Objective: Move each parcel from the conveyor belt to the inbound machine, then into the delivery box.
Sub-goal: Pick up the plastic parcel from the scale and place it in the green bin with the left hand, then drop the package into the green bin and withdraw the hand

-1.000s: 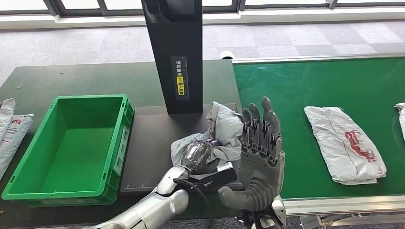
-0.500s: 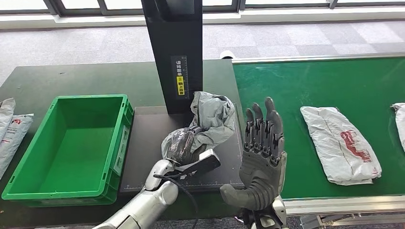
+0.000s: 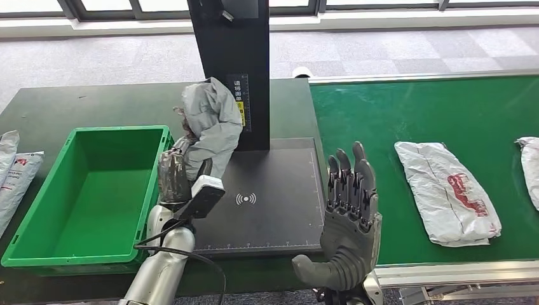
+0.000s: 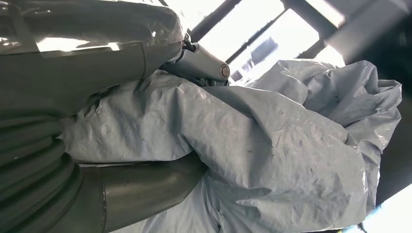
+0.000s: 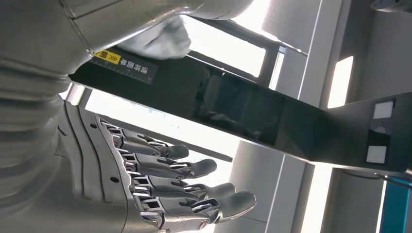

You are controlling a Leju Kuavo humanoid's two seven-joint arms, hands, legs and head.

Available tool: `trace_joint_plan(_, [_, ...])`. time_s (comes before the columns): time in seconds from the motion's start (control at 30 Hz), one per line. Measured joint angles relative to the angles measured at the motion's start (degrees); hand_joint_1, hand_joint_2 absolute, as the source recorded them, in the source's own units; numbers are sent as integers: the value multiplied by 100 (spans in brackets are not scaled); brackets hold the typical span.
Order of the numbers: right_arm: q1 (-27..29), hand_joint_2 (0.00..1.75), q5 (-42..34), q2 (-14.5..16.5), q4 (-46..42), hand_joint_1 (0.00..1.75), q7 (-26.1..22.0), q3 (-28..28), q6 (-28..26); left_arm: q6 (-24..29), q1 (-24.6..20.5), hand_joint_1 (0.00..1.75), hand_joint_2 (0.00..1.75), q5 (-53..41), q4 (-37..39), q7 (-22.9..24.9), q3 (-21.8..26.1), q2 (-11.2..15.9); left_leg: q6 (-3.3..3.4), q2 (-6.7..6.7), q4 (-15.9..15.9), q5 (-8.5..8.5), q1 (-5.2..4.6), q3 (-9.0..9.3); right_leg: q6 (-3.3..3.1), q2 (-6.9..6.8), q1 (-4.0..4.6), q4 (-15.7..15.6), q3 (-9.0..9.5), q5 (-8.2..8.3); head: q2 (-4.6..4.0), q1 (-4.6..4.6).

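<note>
I see the green plastic box (image 3: pixel 89 194) at the left with nothing inside. My left hand (image 3: pixel 176 178) holds the crumpled grey plastic parcel (image 3: pixel 211 124) in the air, just right of the box's right rim, above the left edge of the flat black scanner plate (image 3: pixel 273 203). My right hand (image 3: pixel 348 210) holds nothing, fingers straight. A flat white parcel (image 3: pixel 448 194) lies on the green belt (image 3: pixel 413 114).

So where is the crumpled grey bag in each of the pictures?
Head view: the grey bag is held up by the left robot hand, beside the green box.
Left wrist view: it is close up.
Right wrist view: a pale corner of it.
Shared landmark: black scanner post.
</note>
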Motion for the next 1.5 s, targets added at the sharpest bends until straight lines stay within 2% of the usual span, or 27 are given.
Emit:
trace_joint_plan(0.2, [150,175,89,-8,-100,0,1,0,-116,4,365,175,175,471,-1314,-572,720,13,0,-2,0,0,0,-4,0,-2,-1,-1,-3,0,0,0])
trace_joint_plan(0.7, [333,175,127,-47,-254,0,1,0,-190,4,658,175,175,874,-3125,-914,1783,-5,-1,-1,0,1,3,-5,-1,-1,2,0,-5,0,0,0])
trace_joint_plan(0.87, [356,175,99,-78,-291,0,1,0,-198,4,679,175,175,968,-3537,-922,2032,105,-1,-2,0,1,2,-4,-1,-1,2,0,-2,0,0,0])
trace_joint_plan(1.07, [359,175,74,-97,-296,0,1,0,-196,4,714,175,175,889,-3667,-926,2196,186,-2,-2,1,2,2,-3,-1,-2,1,-1,-1,1,0,0])
trace_joint_plan(1.17, [359,175,53,-111,-296,0,1,0,-167,4,692,175,175,657,-3581,-794,2264,241,-2,-2,1,2,1,-1,-1,-2,1,-1,-2,1,0,0])
trace_joint_plan(1.23, [357,175,21,-115,-296,0,1,0,-115,-1,593,175,175,275,-3245,-385,2303,372,-4,-5,1,3,1,0,-1,-5,1,-2,-1,1,0,0])
trace_joint_plan(1.4, [351,175,-13,-145,-296,0,1,0,-66,-36,68,175,175,-804,-1486,1018,2342,943,-18,7,0,15,5,-1,-19,1,6,0,-13,15,0,1])
trace_joint_plan(1.5, [348,175,-37,-173,-296,0,1,0,-60,-108,-340,175,175,-1233,-249,1506,2343,1250,-22,10,0,24,7,-6,-24,4,8,2,-18,23,0,1])
